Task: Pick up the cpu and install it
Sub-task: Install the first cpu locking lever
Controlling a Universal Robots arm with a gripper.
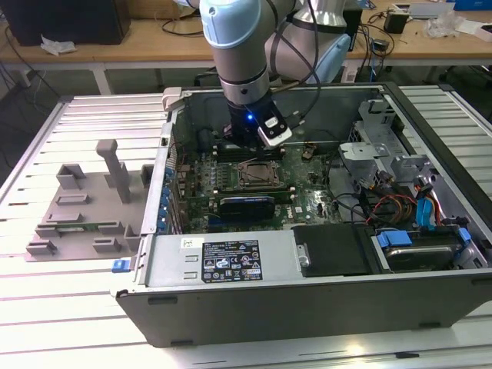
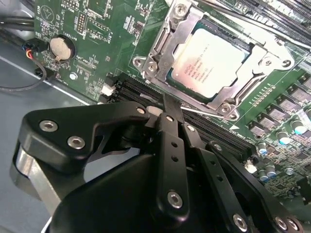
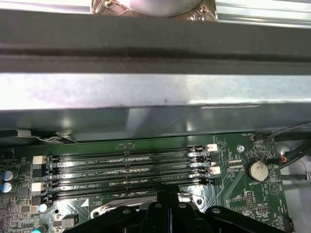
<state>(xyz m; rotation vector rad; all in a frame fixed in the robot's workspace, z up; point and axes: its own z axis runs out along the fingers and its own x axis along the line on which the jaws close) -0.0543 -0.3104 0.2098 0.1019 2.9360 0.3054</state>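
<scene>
The cpu (image 2: pixel 209 60) lies flat inside the dark metal socket frame (image 2: pixel 165 43) on the green motherboard, its silvery top plate facing up. In the exterior view the cpu (image 1: pixel 255 175) sits mid-board inside the open computer case (image 1: pixel 231 265). My gripper (image 1: pixel 250 151) hangs just above the board, at the socket's far edge by the memory slots. In the second wrist view my gripper (image 2: pixel 168 104) has its black fingers drawn together with nothing between them, the tips just short of the frame. The first wrist view has the gripper (image 3: pixel 168 194) over the frame's edge.
Long black memory slots (image 3: pixel 126 170) run beside the socket. A coin battery (image 2: pixel 62 47) sits on the board near the case wall. A grey tray with plastic blocks (image 1: pixel 77 207) lies at the exterior view's left. Drive cages and cables (image 1: pixel 400 177) crowd the case's right side.
</scene>
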